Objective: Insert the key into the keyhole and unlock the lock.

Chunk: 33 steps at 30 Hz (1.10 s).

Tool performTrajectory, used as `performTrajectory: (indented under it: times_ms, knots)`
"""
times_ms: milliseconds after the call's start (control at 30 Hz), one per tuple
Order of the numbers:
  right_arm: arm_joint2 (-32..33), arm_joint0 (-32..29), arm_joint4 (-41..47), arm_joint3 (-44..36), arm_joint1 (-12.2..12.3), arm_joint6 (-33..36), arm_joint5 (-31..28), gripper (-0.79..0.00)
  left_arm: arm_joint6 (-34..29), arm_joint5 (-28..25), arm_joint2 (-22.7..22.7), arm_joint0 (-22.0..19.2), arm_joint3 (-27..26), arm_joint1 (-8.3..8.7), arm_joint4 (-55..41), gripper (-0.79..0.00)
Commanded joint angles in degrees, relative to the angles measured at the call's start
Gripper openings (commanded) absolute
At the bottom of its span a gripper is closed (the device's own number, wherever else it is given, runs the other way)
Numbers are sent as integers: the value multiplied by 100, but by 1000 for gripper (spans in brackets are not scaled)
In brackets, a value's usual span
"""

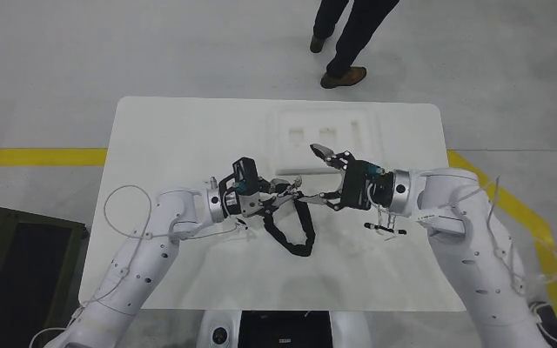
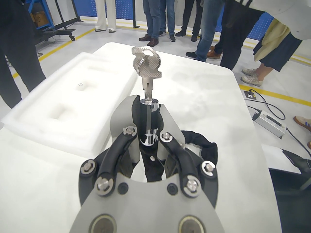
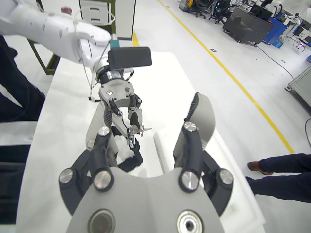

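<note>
Broadly, table [image 1: 174, 130]: white, with rounded corners.
Foam tray [image 1: 277, 139]: white, with shallow recesses, lying on the far half of the table. From the left wrist view its block [image 2: 48, 112] sits just beside the held lock.
Right gripper [image 1: 318, 174]: fingers spread wide and holding nothing, facing the left gripper. In its own wrist view [image 3: 148, 120], the key tip sits in the gap without touching either finger.
Left gripper [image 1: 283, 187]: clamped on the lock's cylinder, seen close in its own view [image 2: 147, 105].
Lock [image 2: 147, 122]: black and chrome cylinder, upright between the left fingers. The top view adds its black-sleeved chain [image 1: 296, 235], looping toward the robot.
Key [image 2: 147, 64]: silver, blade seated in the keyhole, ring through its bow.
</note>
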Motion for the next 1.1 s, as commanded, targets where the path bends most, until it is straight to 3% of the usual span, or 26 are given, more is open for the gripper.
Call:
performTrajectory:
  times_ms: [0,333,533,633,700,1067]
  knots:
    - [20,22,-201,-8,20,14,-148,0,-102,-111,-50,-18,12,17,-69,-785]
    - [-543,330,-1378,-2,176,-690,-150,0,-530,-402,-187,-37,-122,84,-329,-785]
    - [-907,660,-2061,243,273,-1210,-150,-132,-605,-368,-121,-64,-192,82,-347,-785]
    - [-1039,775,-2298,360,325,-1431,-150,-237,-603,-346,-109,-77,-196,83,-347,-785]
    - [-1098,830,-2410,421,362,-1546,-150,-366,-598,-334,-111,-83,-196,85,-348,-785]
    - [-1323,1002,-2613,580,526,-1905,-150,-419,-594,-320,-94,-99,-209,99,-320,-785]
